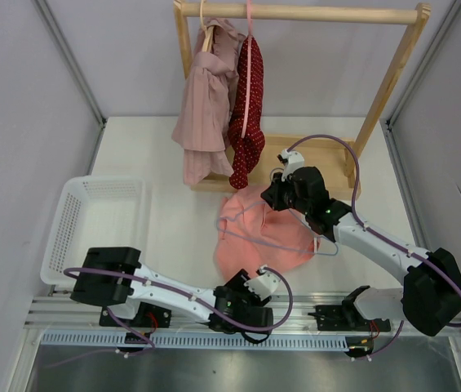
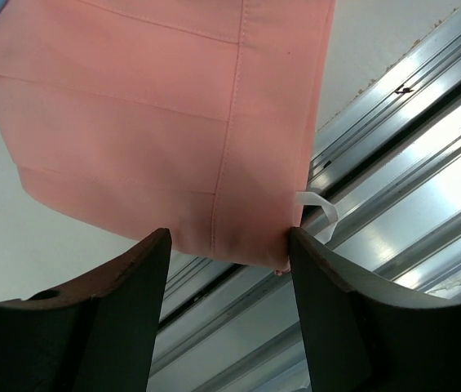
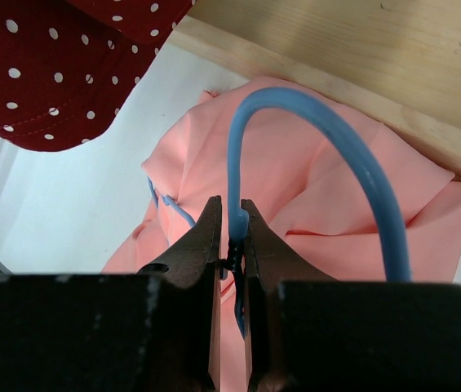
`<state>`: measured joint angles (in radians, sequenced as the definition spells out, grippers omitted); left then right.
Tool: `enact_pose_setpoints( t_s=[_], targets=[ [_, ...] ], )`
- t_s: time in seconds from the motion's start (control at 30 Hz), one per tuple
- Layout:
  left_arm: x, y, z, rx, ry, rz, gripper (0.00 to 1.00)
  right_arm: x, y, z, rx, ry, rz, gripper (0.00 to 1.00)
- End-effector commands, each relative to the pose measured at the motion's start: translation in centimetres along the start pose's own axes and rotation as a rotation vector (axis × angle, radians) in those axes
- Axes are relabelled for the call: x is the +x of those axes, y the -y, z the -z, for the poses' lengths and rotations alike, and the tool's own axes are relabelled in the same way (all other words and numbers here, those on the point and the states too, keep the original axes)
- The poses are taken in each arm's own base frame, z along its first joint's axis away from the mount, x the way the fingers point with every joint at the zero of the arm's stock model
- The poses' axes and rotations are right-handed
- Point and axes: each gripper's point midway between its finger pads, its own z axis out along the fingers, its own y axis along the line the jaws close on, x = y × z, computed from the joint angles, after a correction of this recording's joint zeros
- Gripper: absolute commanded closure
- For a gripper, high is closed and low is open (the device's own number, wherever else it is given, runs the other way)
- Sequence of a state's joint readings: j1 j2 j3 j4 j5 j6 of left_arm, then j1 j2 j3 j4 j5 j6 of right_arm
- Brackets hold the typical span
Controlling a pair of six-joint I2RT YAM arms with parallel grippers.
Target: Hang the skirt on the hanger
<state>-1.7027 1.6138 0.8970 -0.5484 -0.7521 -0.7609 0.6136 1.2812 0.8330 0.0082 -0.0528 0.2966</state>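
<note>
Top external: high behind arms (image 1: 369, 241), looking down on table (image 1: 173, 220). Wrist views: close, looking past own fingers (image 2: 132, 327); all share skirt (image 1: 254, 237).

The salmon-pink cloth skirt (image 2: 173, 122) looks matt and smooth, with neat stitched seams. The thin light-blue hanger (image 3: 235, 171) is smooth, slightly glossy plastic. The pale wooden rack base (image 3: 361, 57) is matt and grainy, and the ribbed metal rail (image 2: 410, 188) is pretty shiny.
</note>
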Motion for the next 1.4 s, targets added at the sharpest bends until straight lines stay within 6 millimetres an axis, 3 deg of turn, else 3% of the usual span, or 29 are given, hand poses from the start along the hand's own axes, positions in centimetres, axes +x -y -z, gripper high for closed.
enact_pose_setpoints(
  t_s=[0.0, 0.2, 0.5, 0.6, 0.63, 0.7, 0.73, 0.77, 1.0, 1.03, 1.07, 1.13, 1.17, 1.23, 1.3, 1.33, 1.37],
  targets=[
    [-1.5, 0.7, 0.9, 0.053, 0.049, 0.063, 0.35, -2.9, -0.9, 0.2, -0.013, 0.071, 0.008, 1.0],
    [-0.3, 1.1, 0.4, 0.062, 0.009, 0.046, 0.35, -2.9, -0.9, -0.1, -0.018, 0.067, 0.008, 1.0],
    [1.3, -0.8, -0.3, -0.037, -0.039, 0.025, 0.36, -2.9, -0.9, 0.0, -0.018, 0.075, 0.002, 1.0],
    [2.1, -2.0, -0.8, -0.068, -0.047, 0.044, 0.47, -3.1, -1.0, 0.1, -0.017, 0.078, 0.003, 1.0],
    [2.2, -2.4, -0.9, -0.072, -0.048, 0.051, 0.61, -3.3, -1.1, 0.2, -0.02, 0.085, 0.005, 1.0],
    [1.4, -3.1, -1.1, -0.069, -0.032, 0.095, 0.76, -3.6, -1.2, 0.3, -0.025, 0.09, 0.008, 1.0],
    [1.9, -3.9, -1.3, -0.074, -0.035, 0.102, 0.93, -3.6, -1.2, 0.2, -0.026, 0.088, 0.008, 1.0],
    [1.6, -4.3, -1.4, -0.065, -0.034, 0.131, 0.99, -3.8, -1.3, 0.2, -0.03, 0.09, 0.01, 1.0],
    [-1.9, -5.4, -0.6, 0.201, 0.023, 0.372, 1.0, -5.9, -0.9, 0.8, -0.042, 0.145, -0.016, 1.0],
    [-4.2, -5.9, 0.6, 0.267, 0.096, 0.451, 1.0, -6.2, -0.7, 0.9, -0.041, 0.154, -0.024, 1.0],
    [-3.5, -7.5, -0.1, 0.254, 0.087, 0.502, 1.0, -6.8, -0.7, 1.4, -0.042, 0.176, -0.028, 1.0],
    [-4.4, -8.3, 0.9, 0.331, 0.113, 0.568, 1.0, -7.7, -0.5, 1.9, -0.054, 0.212, -0.043, 1.0],
    [-4.6, -9.8, 0.4, 0.316, 0.115, 0.615, 1.0, -7.9, -0.5, 2.2, -0.065, 0.224, -0.05, 1.0],
    [-4.8, -10.2, 0.5, 0.358, 0.099, 0.638, 1.0, -8.8, -0.9, 3.1, -0.105, 0.27, -0.063, 1.0],
    [-4.0, -11.8, -0.7, 0.341, 0.078, 0.702, 1.0, -9.7, -1.4, 4.0, -0.139, 0.316, -0.06, 1.0],
    [-4.3, -11.6, -0.6, 0.387, 0.073, 0.725, 1.0, -9.5, -1.3, 4.1, -0.139, 0.318, -0.061, 1.0],
    [-5.0, -12.6, -1.0, 0.392, 0.097, 0.773, 1.0, -9.5, -1.3, 4.3, -0.138, 0.325, -0.067, 1.0]
  ],
)
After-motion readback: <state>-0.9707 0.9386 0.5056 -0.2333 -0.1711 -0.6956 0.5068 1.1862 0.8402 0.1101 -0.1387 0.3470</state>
